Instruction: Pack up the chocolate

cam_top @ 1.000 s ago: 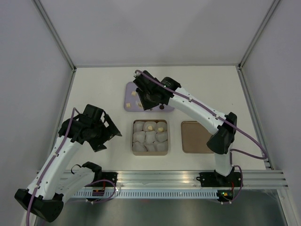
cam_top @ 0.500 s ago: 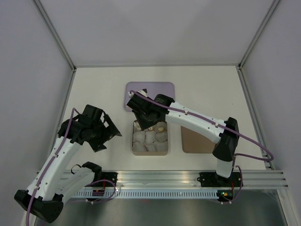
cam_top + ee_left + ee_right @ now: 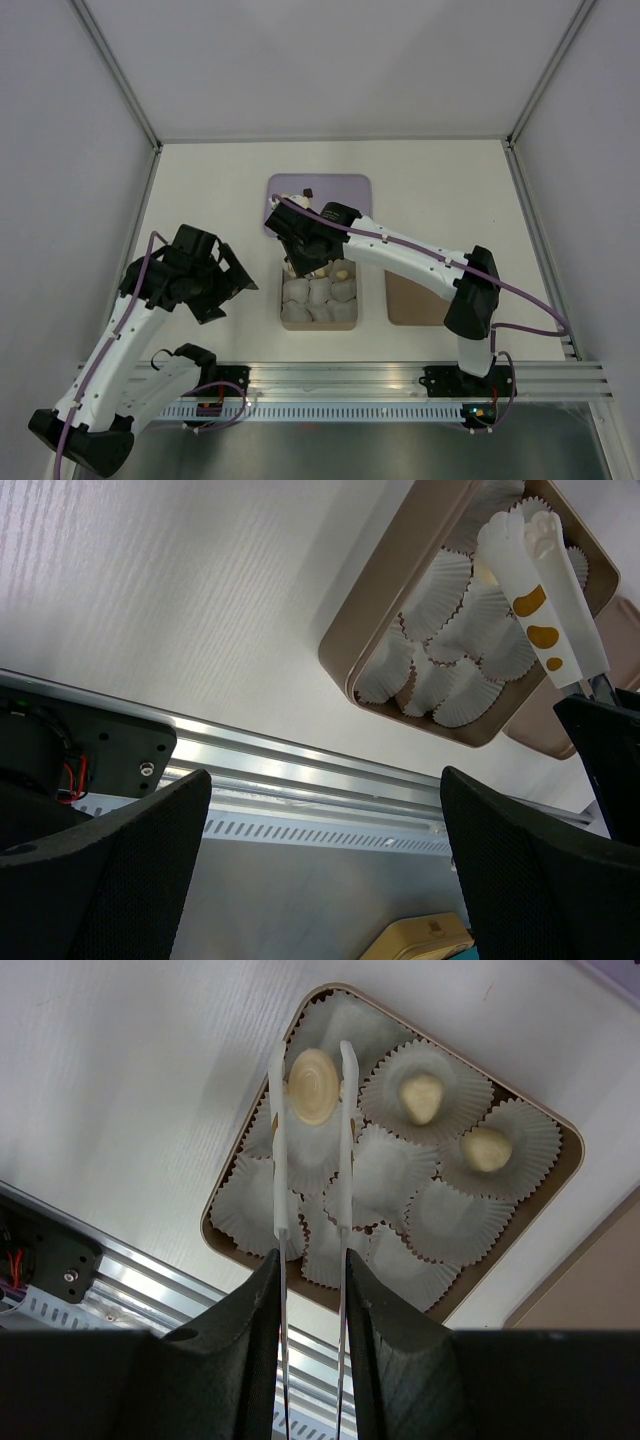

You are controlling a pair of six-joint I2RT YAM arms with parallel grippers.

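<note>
At the upper left of the right wrist view, the right claw [image 3: 312, 1055] pinches a pale, smooth, domed chocolate [image 3: 313, 1088] over one corner of the tan square box [image 3: 575, 1160]. Two more pieces [image 3: 421, 1097] sit in neighbouring cups. The left claw [image 3: 325, 780] hangs spread and empty above the desk [image 3: 120, 1080]. The risks: the slick piece could slip from the thin white fingers [image 3: 278, 1160], or those fingers could snag and tip the crinkled paper cups [image 3: 440, 1215] on release.

The right gripper [image 3: 312, 1055] is no longer over the purple tray [image 3: 345, 190]. It now hangs over the back-left paper cup [image 3: 310, 1150] of the box [image 3: 318, 326], with a pale chocolate piece [image 3: 313, 1085] pinched between its tongs. The tray's dark piece [image 3: 308, 191] now shows uncovered.
</note>
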